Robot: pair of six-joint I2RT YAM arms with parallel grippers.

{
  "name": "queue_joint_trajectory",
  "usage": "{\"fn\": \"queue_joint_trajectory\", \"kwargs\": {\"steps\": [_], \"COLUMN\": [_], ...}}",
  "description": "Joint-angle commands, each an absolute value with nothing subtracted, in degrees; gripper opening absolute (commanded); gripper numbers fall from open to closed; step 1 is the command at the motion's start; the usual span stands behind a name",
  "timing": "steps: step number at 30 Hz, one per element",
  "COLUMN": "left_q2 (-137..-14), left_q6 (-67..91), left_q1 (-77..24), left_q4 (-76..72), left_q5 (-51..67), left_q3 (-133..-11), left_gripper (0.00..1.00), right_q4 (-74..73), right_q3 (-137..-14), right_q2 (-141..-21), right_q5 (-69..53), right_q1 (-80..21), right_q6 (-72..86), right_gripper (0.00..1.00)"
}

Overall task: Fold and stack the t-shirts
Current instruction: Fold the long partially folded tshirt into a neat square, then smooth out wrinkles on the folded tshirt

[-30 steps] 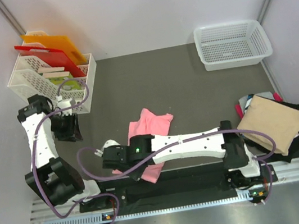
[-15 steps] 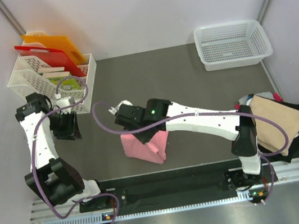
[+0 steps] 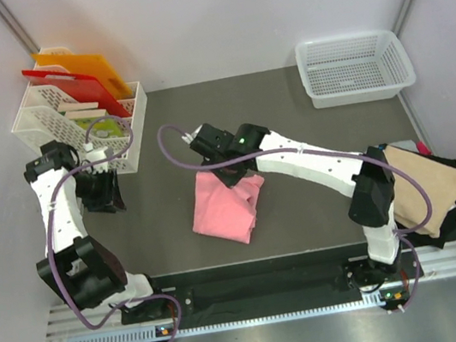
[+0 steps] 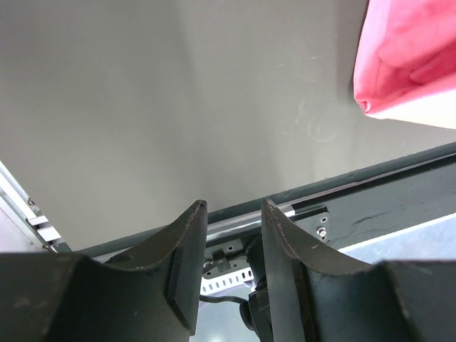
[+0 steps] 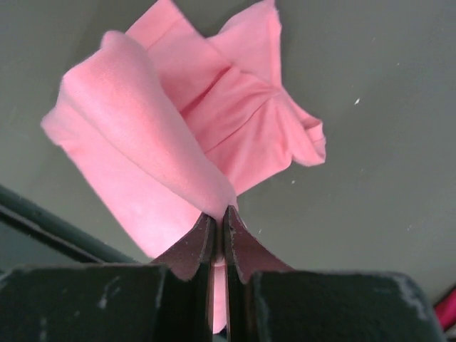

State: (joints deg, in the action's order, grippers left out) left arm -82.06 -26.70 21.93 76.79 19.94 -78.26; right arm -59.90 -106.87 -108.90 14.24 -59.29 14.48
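Note:
A salmon-pink t-shirt (image 3: 226, 210) lies partly folded in the middle of the dark table. My right gripper (image 3: 227, 174) is shut on the shirt's far edge and lifts a fold of it. In the right wrist view the pink t-shirt (image 5: 178, 135) bulges up from the closed fingertips of the right gripper (image 5: 219, 217). A tan-beige t-shirt (image 3: 419, 182) tops a pile of dark cloth (image 3: 451, 221) at the right edge. My left gripper (image 3: 102, 195) hovers at the left, open and empty. Its wrist view shows the left gripper (image 4: 234, 214) over bare table, with the pink t-shirt (image 4: 406, 64) at top right.
A white mesh basket (image 3: 355, 67) stands at the back right. A white rack (image 3: 73, 122) with orange and red boards stands at the back left, just behind the left gripper. A black rail (image 3: 255, 288) runs along the near table edge.
My right arm has swung from the near edge toward the back of the table. It carried the pink shirt's edge with it, and the cloth has turned over. The left arm has barely moved.

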Motion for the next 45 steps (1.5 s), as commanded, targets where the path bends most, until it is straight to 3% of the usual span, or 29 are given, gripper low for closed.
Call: {"fn": "queue_joint_trajectory", "kwargs": {"steps": [1, 13, 16, 17, 18, 20, 23, 29, 32, 35, 37, 40, 45], "left_q2": [-82.44, -82.18, -81.48, -80.95, -80.69, -79.98, -79.45, -79.98, -80.59, -80.86, -80.60, -80.77, -80.77], "left_q6": [-26.28, -28.04, -29.26, -29.96, -30.23, -30.85, -31.38, -30.94, -29.45, -27.51, -26.37, -26.80, -28.12], "left_q1": [21.80, 21.88, 21.88, 21.80, 21.88, 21.62, 21.80, 20.92, 19.17, 16.71, 15.65, 15.29, 15.29], "left_q4": [78.05, 80.24, 81.12, 81.30, 81.47, 81.65, 81.83, 82.35, 82.18, 81.39, 80.07, 80.51, 80.24], "left_q5": [21.88, 23.20, 23.38, 23.47, 23.47, 23.20, 23.38, 25.13, 26.36, 27.59, 26.72, 26.46, 24.52], "left_q3": [-79.89, -78.67, -77.53, -77.17, -76.47, -75.68, -74.18, -74.18, -75.14, -75.67, -75.50, -75.59, -74.79], "left_gripper": [0.42, 0.42, 0.43, 0.43, 0.43, 0.44, 0.44, 0.47, 0.48, 0.48, 0.48, 0.48, 0.47], "right_q4": [-54.94, -50.98, -51.15, -51.33, -51.33, -51.68, -52.73, -55.80, -55.90, -50.83, -40.29, -28.94, -20.76], "right_q3": [-107.93, -111.52, -113.11, -113.38, -113.64, -114.78, -117.41, -121.29, -120.15, -112.01, -100.15, -88.71, -82.10], "right_q2": [-111.70, -125.50, -128.14, -128.58, -129.37, -129.81, -130.25, -127.63, -123.16, -115.71, -111.55, -106.27, -103.36], "right_q5": [12.92, 9.32, 9.14, 9.40, 9.58, 10.55, 10.63, 14.06, 9.86, -7.06, -19.00, -29.05, -35.41], "right_q1": [-56.17, -46.50, -44.13, -43.08, -42.63, -41.67, -40.78, -40.43, -39.12, -36.66, -35.86, -35.95, -36.12], "right_q6": [11.69, 8.18, 7.82, 7.91, 8.00, 8.09, 8.87, 10.81, 13.79, 21.16, 28.86, 36.88, 40.69], "right_gripper": [0.00, 0.03, 0.26, 0.43, 0.53, 0.68, 0.82, 0.88, 0.89, 0.85, 0.82, 0.78, 0.78]}}
